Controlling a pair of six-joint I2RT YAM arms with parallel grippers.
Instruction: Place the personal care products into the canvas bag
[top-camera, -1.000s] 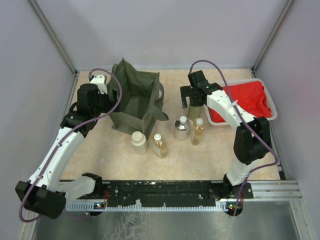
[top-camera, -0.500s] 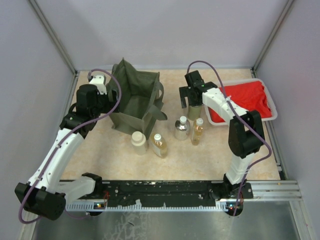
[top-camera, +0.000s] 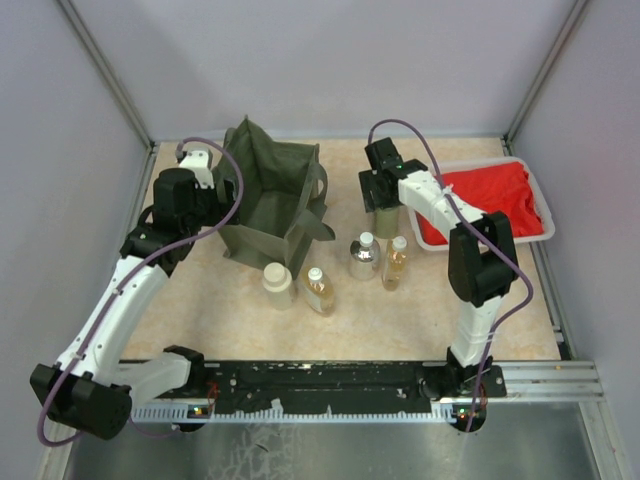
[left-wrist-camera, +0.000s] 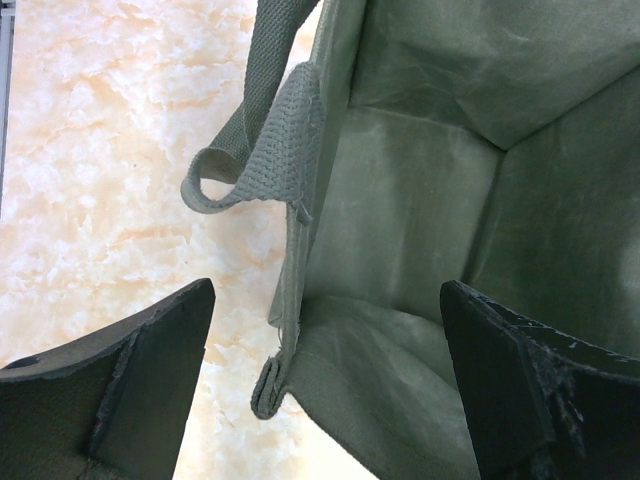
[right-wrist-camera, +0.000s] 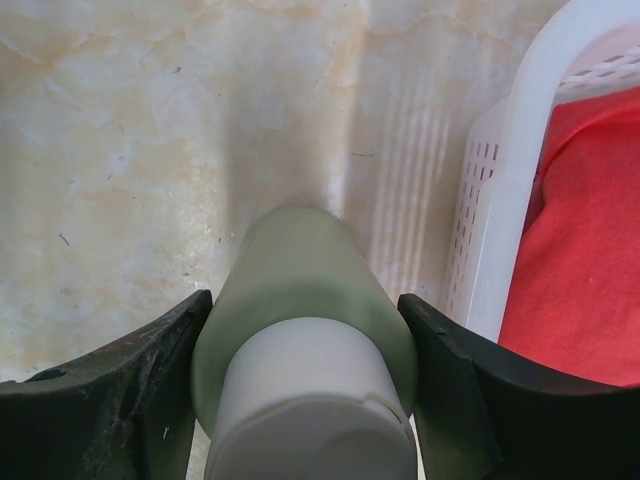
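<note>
between the jaws of the right gripper (right-wrist-camera: 303, 305), which press flush on both flanks, sits a pale frosted bottle (right-wrist-camera: 300, 270) with a white cap (right-wrist-camera: 305, 410). it looks like light, stiff plastic, smooth and round, so it could twist or slip; the body below the cap is the safer hold. just right of those jaws lies the white tray (right-wrist-camera: 510, 150). the left gripper (left-wrist-camera: 325, 295) gapes open astride the wall of the canvas bag (left-wrist-camera: 420, 200), which is soft and limp.

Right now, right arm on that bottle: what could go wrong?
The right gripper pinches the pale bottle close beside the white tray; lifting askew could snag it.
The silvery bottle and amber bottle stand near; a low carry could topple them.
The left gripper is open astride the canvas bag wall, so the bag may slump.
</note>
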